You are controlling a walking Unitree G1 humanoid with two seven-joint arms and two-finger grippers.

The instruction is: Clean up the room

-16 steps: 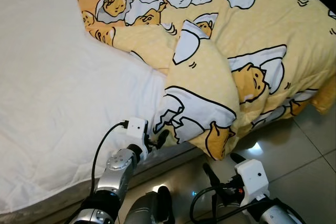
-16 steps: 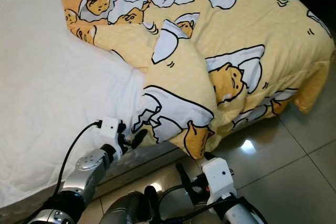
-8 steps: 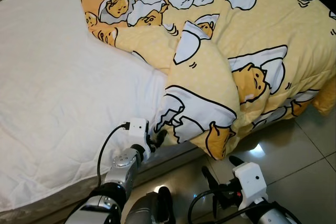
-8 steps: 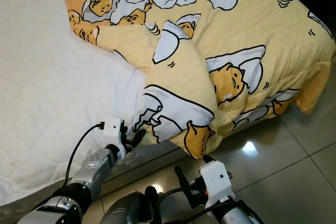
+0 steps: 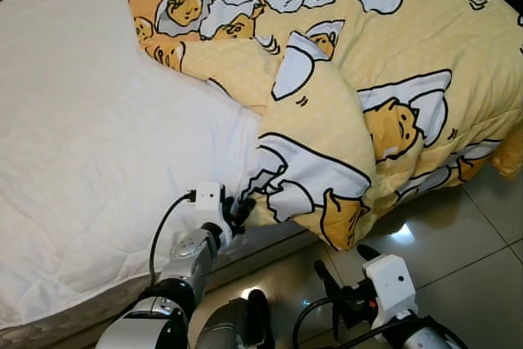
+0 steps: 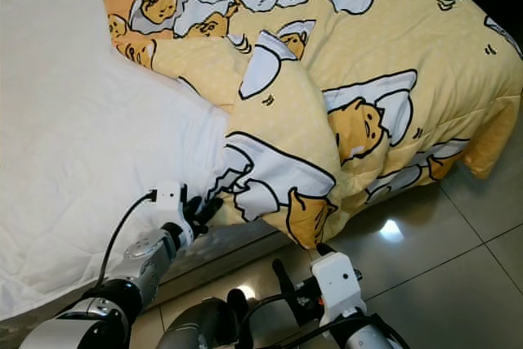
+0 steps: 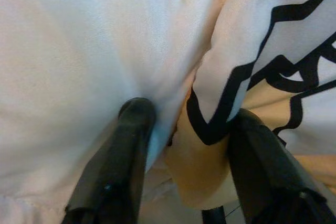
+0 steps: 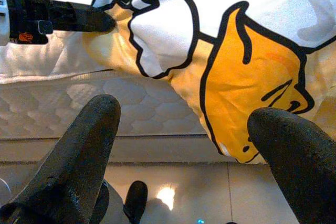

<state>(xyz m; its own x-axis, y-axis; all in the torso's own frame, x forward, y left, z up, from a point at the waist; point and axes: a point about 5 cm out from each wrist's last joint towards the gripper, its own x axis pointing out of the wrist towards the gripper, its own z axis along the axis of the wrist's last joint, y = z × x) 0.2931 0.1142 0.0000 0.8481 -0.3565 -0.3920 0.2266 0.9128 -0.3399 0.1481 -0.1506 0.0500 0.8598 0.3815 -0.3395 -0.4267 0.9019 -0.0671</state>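
Left gripper at the quilt's edge

The left gripper (image 5: 239,212) has its jaws spread around the folded hem of the yellow quilt (image 5: 327,145) where it meets the white sheet (image 5: 90,136), likely to pull it straight; the right gripper (image 5: 343,271), jaws spread, waits high over the floor (image 5: 466,251).

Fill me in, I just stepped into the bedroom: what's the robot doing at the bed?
The left gripper has its open fingers around the folded edge of the yellow cartoon-print duvet at the side of the white mattress. The right gripper hangs open a little higher up, over the tiled floor, pointing at the duvet's hanging corner.
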